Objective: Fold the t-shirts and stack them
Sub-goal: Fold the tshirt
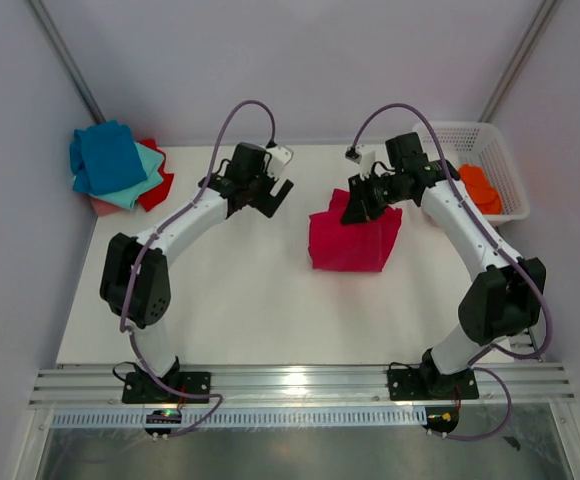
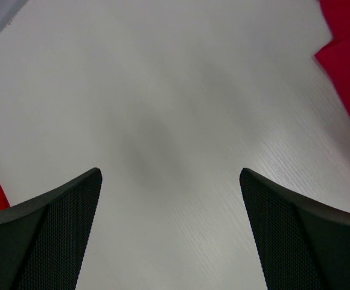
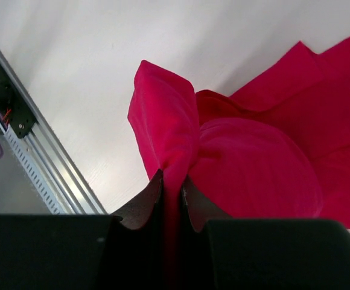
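Observation:
A crimson t-shirt lies partly folded at the table's middle right. My right gripper is shut on a bunched fold of its far edge; in the right wrist view the cloth is pinched between the jaws of the right gripper and balloons out beyond them. My left gripper hovers open over bare table to the left of the shirt, holding nothing; the left wrist view shows the left gripper spread wide, with crimson cloth at the right edge. Folded blue, teal and red t-shirts are stacked at the back left.
A white lattice basket stands at the back right with an orange t-shirt in it. A metal rail runs along the near table edge. Grey walls close in both sides.

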Tool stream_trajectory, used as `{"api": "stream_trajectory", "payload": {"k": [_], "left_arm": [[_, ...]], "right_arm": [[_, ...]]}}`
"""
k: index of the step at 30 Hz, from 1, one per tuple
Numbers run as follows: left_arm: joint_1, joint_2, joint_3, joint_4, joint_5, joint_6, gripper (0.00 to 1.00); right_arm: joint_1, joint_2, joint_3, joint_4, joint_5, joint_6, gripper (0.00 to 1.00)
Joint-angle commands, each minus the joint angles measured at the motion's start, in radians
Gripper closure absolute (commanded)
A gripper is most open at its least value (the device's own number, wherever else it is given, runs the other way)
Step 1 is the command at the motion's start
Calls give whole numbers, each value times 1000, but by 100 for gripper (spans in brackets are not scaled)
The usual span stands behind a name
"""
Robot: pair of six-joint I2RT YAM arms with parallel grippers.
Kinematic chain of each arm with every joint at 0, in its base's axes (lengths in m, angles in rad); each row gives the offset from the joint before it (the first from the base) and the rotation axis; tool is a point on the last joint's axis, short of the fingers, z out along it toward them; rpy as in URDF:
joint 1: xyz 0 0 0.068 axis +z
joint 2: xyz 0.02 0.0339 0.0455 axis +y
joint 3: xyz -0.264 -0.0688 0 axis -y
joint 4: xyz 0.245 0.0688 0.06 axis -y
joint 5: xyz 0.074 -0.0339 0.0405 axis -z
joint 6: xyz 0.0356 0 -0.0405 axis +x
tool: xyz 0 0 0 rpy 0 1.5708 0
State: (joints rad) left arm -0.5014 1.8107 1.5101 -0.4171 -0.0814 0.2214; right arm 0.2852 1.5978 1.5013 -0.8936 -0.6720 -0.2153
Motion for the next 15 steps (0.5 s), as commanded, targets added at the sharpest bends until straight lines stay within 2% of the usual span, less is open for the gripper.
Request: {"api": "stream_trajectory", "payload": {"k": [1, 15], "left_arm": [[3, 15, 4, 34, 20, 3, 2], [3, 21, -1, 26, 45, -11, 3]], "right_arm": [[-56, 16, -3, 96, 5, 63, 97], [-149, 267, 122, 159, 120, 1, 97]]}}
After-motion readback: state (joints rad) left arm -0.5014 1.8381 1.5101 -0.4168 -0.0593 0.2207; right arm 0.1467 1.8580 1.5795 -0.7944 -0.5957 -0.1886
